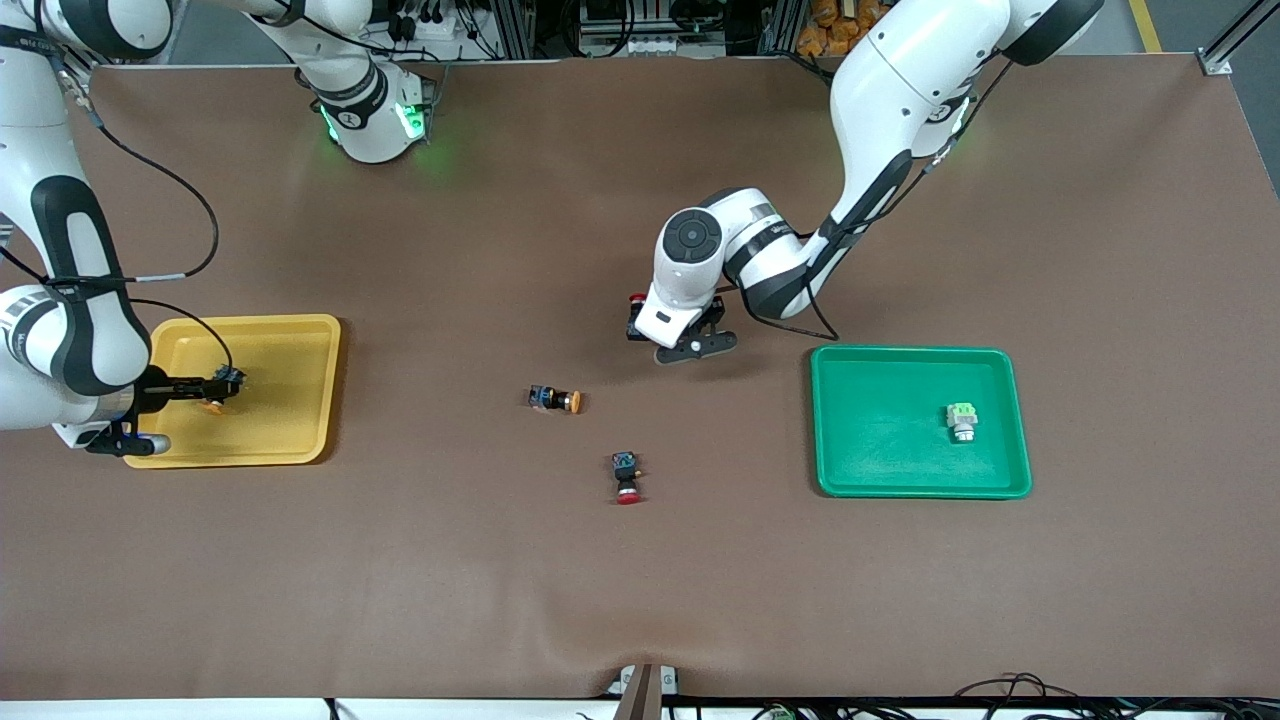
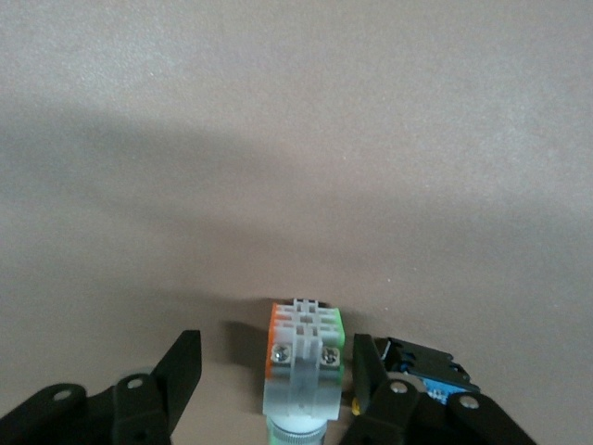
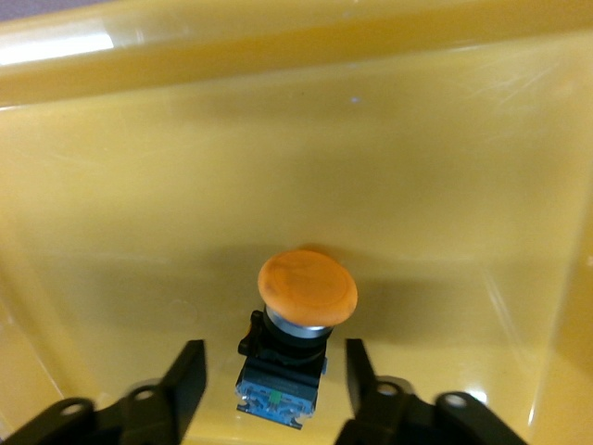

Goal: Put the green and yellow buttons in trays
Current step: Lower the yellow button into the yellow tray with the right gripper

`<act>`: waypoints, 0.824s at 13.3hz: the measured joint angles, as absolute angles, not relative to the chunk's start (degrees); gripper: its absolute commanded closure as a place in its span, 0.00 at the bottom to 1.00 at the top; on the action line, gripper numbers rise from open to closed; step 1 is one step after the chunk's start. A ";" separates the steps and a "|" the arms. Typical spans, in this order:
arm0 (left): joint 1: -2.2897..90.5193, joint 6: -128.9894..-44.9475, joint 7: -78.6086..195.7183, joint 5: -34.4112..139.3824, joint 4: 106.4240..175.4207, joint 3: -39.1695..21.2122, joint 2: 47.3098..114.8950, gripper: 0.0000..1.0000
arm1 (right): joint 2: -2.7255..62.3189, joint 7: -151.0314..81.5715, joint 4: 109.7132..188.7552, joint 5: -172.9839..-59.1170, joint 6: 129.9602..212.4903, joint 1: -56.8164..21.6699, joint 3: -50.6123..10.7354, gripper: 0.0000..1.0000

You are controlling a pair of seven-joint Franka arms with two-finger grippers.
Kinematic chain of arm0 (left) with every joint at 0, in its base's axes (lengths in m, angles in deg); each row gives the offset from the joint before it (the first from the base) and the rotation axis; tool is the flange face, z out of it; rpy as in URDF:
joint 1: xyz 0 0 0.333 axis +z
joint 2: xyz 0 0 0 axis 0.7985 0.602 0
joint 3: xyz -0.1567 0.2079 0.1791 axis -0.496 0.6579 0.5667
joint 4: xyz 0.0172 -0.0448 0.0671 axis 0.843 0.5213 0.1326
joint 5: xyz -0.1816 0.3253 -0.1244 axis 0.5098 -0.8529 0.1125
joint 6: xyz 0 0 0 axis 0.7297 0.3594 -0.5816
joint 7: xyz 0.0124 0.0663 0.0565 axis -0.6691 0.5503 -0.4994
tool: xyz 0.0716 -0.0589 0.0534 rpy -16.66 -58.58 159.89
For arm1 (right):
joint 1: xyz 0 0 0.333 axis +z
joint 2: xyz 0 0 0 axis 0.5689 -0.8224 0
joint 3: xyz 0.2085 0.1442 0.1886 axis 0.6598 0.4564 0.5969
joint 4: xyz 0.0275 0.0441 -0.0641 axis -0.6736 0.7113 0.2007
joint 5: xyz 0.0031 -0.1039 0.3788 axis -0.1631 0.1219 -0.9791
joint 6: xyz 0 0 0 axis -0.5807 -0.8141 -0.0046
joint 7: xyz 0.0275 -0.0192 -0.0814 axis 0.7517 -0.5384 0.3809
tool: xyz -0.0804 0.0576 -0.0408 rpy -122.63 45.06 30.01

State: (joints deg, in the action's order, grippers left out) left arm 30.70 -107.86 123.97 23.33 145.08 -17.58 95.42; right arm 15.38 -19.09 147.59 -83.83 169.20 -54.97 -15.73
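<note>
My right gripper [image 1: 215, 390] is low in the yellow tray [image 1: 290, 345], open. A black-bodied button with an orange-yellow cap [image 3: 306, 289] lies on the tray floor between its fingers [image 3: 185, 375], with a gap on each side. My left gripper [image 1: 690, 340] is low over the middle of the table, open around a whitish button with light-green parts [image 2: 306, 357] that lies on the cloth; the front view hides this button. A second whitish-green button [image 1: 961, 421] lies in the green tray [image 1: 880, 470]. A second orange-capped button [image 1: 556, 400] lies on the table.
A black switch with a red cap [image 1: 637, 299] lies right beside my left gripper; its blue-black body shows in the left wrist view [image 2: 428, 363]. Another red-capped switch [image 1: 626, 476] lies nearer the front camera than the loose orange-capped one.
</note>
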 measured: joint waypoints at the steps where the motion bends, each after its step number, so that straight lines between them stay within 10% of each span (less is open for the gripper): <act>1: 30.54 -107.86 123.97 23.33 145.12 -17.58 95.42 0.63 | 15.38 -19.11 147.58 -83.90 169.20 -54.97 -15.72 0.18; 4: 30.39 -107.86 123.97 23.33 145.20 -17.59 95.43 1.00 | 15.38 -21.16 146.84 -84.12 168.93 -54.92 -15.63 0.18; 11: 34.06 -97.73 120.48 22.80 144.24 -17.56 90.09 1.00 | 15.88 -38.00 144.21 -84.52 159.31 -49.91 -14.34 0.17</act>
